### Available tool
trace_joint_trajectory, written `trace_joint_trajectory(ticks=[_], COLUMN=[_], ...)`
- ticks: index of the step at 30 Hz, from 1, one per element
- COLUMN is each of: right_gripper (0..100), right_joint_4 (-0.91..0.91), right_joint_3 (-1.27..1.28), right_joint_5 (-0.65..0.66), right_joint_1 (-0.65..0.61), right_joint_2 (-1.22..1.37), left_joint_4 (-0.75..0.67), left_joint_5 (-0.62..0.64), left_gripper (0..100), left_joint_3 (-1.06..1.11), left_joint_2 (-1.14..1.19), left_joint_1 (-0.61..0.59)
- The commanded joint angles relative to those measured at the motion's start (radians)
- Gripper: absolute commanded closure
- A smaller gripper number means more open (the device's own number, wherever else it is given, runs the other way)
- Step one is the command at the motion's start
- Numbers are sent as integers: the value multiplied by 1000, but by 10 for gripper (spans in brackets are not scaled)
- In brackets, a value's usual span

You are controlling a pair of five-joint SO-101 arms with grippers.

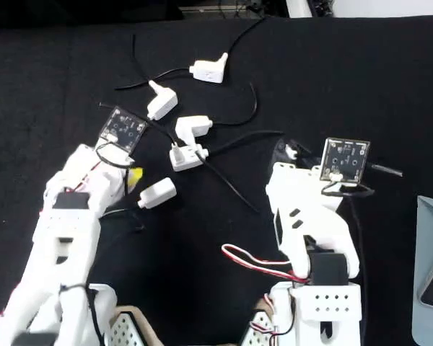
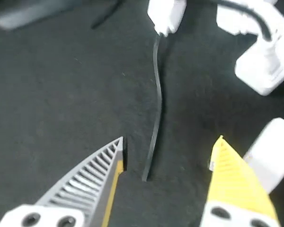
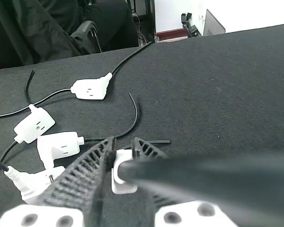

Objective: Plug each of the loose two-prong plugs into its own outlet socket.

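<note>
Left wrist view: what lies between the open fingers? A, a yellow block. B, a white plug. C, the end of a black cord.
C: a black cord ends on the table between the left gripper's spread fingers, touching neither.

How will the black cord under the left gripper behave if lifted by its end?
Probably floppy: the black cord bends loosely over the cloth. Its thin end may slip from the left gripper. The white connector would likely drag behind.

One plug on table (image 1: 346, 72), one in right gripper; sockets (image 1: 161, 103) behind.
</note>
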Motion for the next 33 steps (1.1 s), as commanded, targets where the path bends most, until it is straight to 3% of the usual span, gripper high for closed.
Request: trace_joint_trajectory(ticks=[1, 7, 15, 23, 28, 33], right_gripper=[987, 987, 987, 987, 987, 987], right_joint_4=[-18, -18, 5, 52, 54, 54], right_joint_3=[-47, -47, -48, -51, -47, -47], right_joint_5=[21, 34, 54, 101, 106, 106], right_joint_1=[-12, -12, -57, -147, -147, -147], right_joint_2=[8, 8, 10, 10, 10, 10], left_joint_4=[-40, 58, 149, 204, 135, 83], left_joint_5=[15, 15, 35, 95, 115, 115], left_gripper=[711, 750, 746, 746, 746, 746], left_joint_3=[-44, -21, 208, 297, 237, 114], left_joint_2=[163, 72, -361, -657, -598, -328], left_joint_1=[42, 122, 196, 122, 73, 68])
